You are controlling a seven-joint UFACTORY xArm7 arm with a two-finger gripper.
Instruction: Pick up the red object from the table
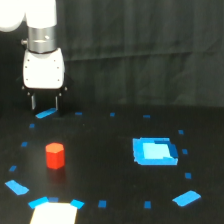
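Red object [55, 155] is sitting upright on the table [110, 165], toward the exterior view's left, in front of and well below the gripper [44, 102]. White-bodied, that gripper is hanging with its two dark fingers [33, 101] spread apart, gripping nothing and touching nothing. One large blue square patch [154, 151] is lying to the exterior view's right. No readable writing is showing anywhere.

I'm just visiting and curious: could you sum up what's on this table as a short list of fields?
arm: white, at the exterior view's upper left
gripper: open, empty, above the table's far side
red object: upright on the table, nearer the camera than the gripper, untouched
table: black, dotted with small blue tape marks
blue patch: large, to the exterior view's right of the red object
task state: not yet picked up
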